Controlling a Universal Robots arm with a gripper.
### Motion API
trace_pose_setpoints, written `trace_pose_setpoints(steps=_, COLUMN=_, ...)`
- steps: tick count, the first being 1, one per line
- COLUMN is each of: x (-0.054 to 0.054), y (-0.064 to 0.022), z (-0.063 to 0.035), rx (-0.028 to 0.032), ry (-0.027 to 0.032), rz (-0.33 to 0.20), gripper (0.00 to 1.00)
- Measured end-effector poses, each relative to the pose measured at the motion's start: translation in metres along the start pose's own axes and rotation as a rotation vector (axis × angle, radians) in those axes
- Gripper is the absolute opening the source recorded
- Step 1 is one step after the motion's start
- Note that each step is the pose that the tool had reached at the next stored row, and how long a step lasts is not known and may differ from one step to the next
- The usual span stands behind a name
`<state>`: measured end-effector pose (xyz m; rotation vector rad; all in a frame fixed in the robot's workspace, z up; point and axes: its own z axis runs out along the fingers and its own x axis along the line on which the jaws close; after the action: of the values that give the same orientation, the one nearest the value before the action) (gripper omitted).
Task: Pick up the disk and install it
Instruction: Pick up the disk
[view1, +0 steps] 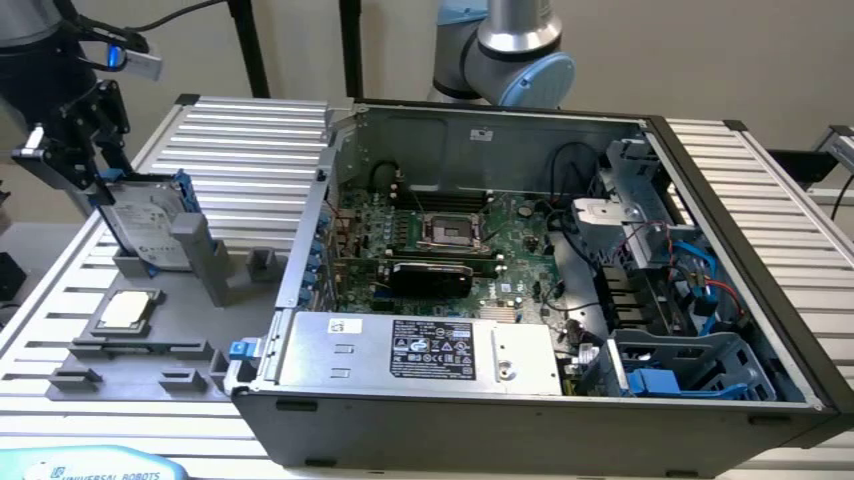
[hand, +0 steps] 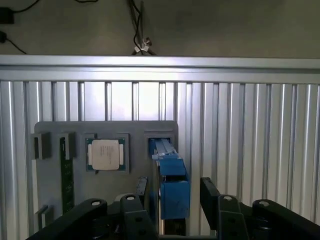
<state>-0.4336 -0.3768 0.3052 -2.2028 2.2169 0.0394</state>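
The disk (view1: 144, 222) is stood on its edge in a slot of the grey holder plate (view1: 147, 372), which is laid on the ribbed metal bench (view1: 254, 140). It is likely kept upright so that its thin top edge can be reached from above and both flat sides are left free for a squeeze. In the wrist view the disk (hand: 172, 187) is seen edge-on at one end of the holder plate (hand: 135, 128), with its bright blue frame turned up.

The claw (view1: 104, 178) is held just above the holder plate, right at the top of the disk. Its two black fingers (hand: 209, 192) are spread apart, one on each side of the blue frame, and a gap is seen on at least one side. Nothing is gripped, and the disk is not yet lifted from its slot.

A square silver computer chip (hand: 105, 154) is laid flat in its own pocket on the holder plate, beside the disk. The open computer case (view1: 441, 415) is stood next to the holder plate, on the exterior view's right, with its side off so that parts can be put in.

The arm (view1: 514, 45) is rooted behind the case. Its wrist is held over the holder plate, and the claw is pointed down at the disk.
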Motion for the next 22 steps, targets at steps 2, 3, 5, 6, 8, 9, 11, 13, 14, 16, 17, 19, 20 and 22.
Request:
trace_pose_setpoints(steps=2, x=0.000, y=0.0000, z=0.0025, rx=0.0022, ry=-0.0013, rz=0.000, gripper=0.54)
trace_pose_setpoints(steps=3, x=0.000, y=0.0001, z=0.0038, rx=0.0037, ry=-0.0021, rz=0.000, gripper=0.54)
trace_pose_setpoints(steps=5, x=0.001, y=0.0008, z=0.0060, rx=0.0057, ry=-0.0039, rz=0.000, gripper=0.54)
trace_pose_setpoints(steps=6, x=0.002, y=0.0012, z=0.0070, rx=0.0061, ry=-0.0054, rz=-0.001, gripper=0.54)
trace_pose_setpoints(steps=8, x=0.003, y=0.0022, z=0.0086, rx=0.0060, ry=-0.0077, rz=-0.001, gripper=0.54)
trace_pose_setpoints(steps=9, x=0.003, y=0.0026, z=0.0095, rx=0.0061, ry=-0.0086, rz=-0.001, gripper=0.54)
trace_pose_setpoints(steps=11, x=0.004, y=0.0028, z=0.0111, rx=0.0063, ry=-0.0104, rz=-0.002, gripper=0.54)
trace_pose_setpoints(steps=13, x=0.005, y=0.0028, z=0.0120, rx=0.0062, ry=-0.0122, rz=-0.001, gripper=0.54)
trace_pose_setpoints(steps=14, x=0.005, y=0.0029, z=0.0122, rx=0.0059, ry=-0.0127, rz=-0.001, gripper=0.54)
trace_pose_setpoints(steps=16, x=0.005, y=0.0028, z=0.0126, rx=0.0057, ry=-0.0133, rz=-0.002, gripper=0.54)
trace_pose_setpoints(steps=17, x=0.005, y=0.0028, z=0.0130, rx=0.0059, ry=-0.0136, rz=-0.002, gripper=0.54)
trace_pose_setpoints(steps=19, x=0.005, y=0.0028, z=0.0134, rx=0.0060, ry=-0.0136, rz=-0.002, gripper=0.54)
trace_pose_setpoints(steps=20, x=0.005, y=0.0028, z=0.0136, rx=0.0059, ry=-0.0136, rz=-0.002, gripper=0.54)
trace_pose_setpoints(steps=22, x=0.005, y=0.0028, z=0.0138, rx=0.0059, ry=-0.0136, rz=-0.002, gripper=0.54)
